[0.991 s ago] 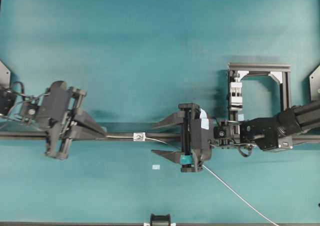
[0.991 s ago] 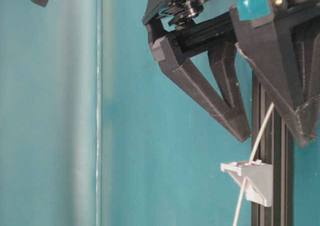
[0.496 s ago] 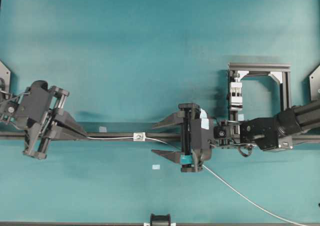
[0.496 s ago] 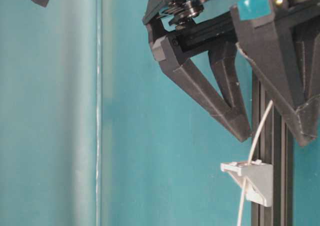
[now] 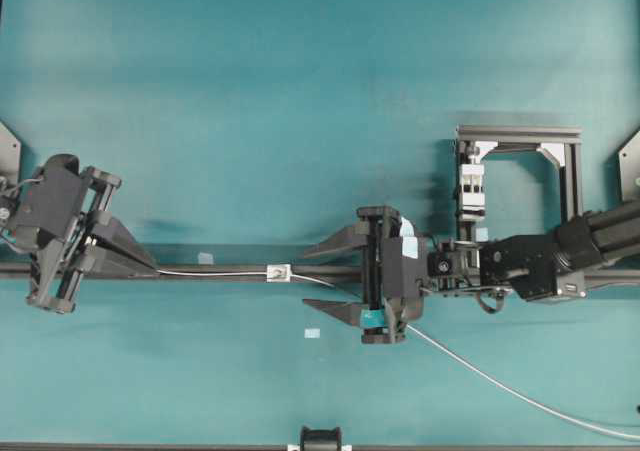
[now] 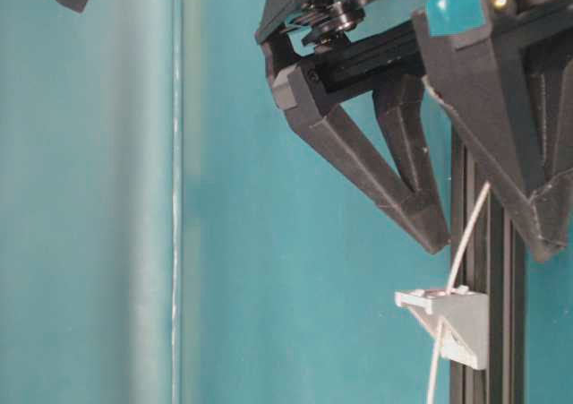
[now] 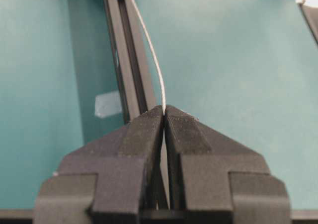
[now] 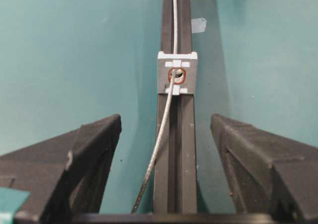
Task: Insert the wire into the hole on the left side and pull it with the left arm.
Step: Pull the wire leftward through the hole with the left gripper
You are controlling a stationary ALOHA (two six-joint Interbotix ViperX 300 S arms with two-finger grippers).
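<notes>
The black left pincer (image 5: 150, 263), clamped on the thin pale grey wire (image 5: 215, 272), has drawn farther from the small white bracket hole (image 5: 275, 271); pulling progresses. Behind, the right pincer (image 5: 327, 277) gapes empty.

Teal table (image 5: 300, 71), black rail (image 5: 230, 272) across (w/ bracket (image 5: 278, 272)), tape bits (image 5: 312, 333)

This is looking like a robotics lab bench. A teal tabletop (image 5: 300, 91) is carrying a black aluminium rail (image 5: 240, 272) and, upper right, an extrusion frame (image 5: 520, 133).
</notes>
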